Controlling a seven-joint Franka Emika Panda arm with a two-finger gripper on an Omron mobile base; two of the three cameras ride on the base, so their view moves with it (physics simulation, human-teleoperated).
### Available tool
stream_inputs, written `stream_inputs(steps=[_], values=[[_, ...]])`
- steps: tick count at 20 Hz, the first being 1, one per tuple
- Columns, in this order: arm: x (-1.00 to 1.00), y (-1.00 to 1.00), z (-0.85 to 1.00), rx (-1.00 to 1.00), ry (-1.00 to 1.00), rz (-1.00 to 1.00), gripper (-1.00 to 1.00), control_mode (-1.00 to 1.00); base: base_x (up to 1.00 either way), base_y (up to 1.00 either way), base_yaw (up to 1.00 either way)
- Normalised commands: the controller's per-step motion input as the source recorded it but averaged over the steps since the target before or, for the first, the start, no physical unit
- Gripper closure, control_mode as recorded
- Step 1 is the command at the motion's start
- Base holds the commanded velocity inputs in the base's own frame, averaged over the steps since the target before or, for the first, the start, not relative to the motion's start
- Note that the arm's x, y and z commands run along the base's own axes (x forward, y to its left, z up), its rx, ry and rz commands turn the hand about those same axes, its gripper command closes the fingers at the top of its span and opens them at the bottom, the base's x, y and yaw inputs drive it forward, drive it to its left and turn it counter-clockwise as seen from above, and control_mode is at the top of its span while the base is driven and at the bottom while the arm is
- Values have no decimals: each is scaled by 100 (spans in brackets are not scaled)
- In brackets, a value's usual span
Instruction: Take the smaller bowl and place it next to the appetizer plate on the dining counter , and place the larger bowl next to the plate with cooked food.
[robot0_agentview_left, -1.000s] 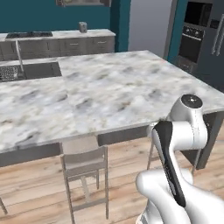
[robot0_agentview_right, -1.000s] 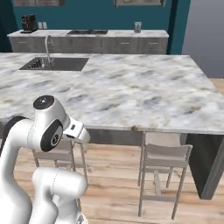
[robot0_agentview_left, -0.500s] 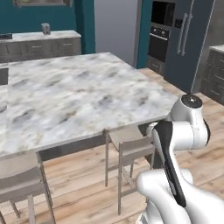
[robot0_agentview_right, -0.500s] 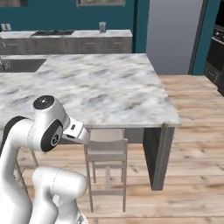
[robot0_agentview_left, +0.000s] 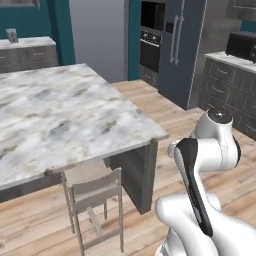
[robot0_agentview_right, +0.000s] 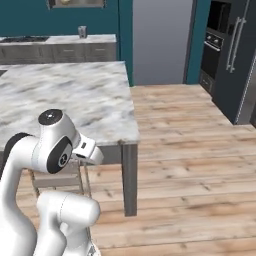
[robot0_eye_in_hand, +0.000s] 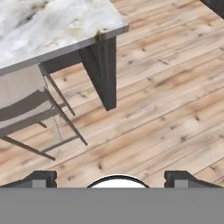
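Dining counter worktop (robot0_agentview_left: 60, 112) ends at a corner just ahead, marbled top bare over the visible part; no bowls or plates to report, so nothing held in any container here. Risks clipping that corner or the dark end panel (robot0_eye_in_hand: 103, 74) if driven closer with the arm low. Could also snag the grey stool (robot0_agentview_left: 95, 197) tucked beneath. Fingers (robot0_eye_in_hand: 116, 179) spread wide, carrying nothing, aimed at the wooden floor (robot0_eye_in_hand: 166, 109). Probably searching elsewhere for both bowls.
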Motion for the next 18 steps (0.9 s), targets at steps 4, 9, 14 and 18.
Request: stream_inputs(steps=[4, 9, 14, 18], values=[[0, 0, 0, 0, 0, 0, -100, 100, 61, -100, -5], [0, 0, 0, 0, 0, 0, -100, 100, 70, -100, 0], [0, 0, 0, 0, 0, 0, -100, 100, 79, -100, 6], [0, 0, 0, 0, 0, 0, -100, 100, 99, -100, 32]])
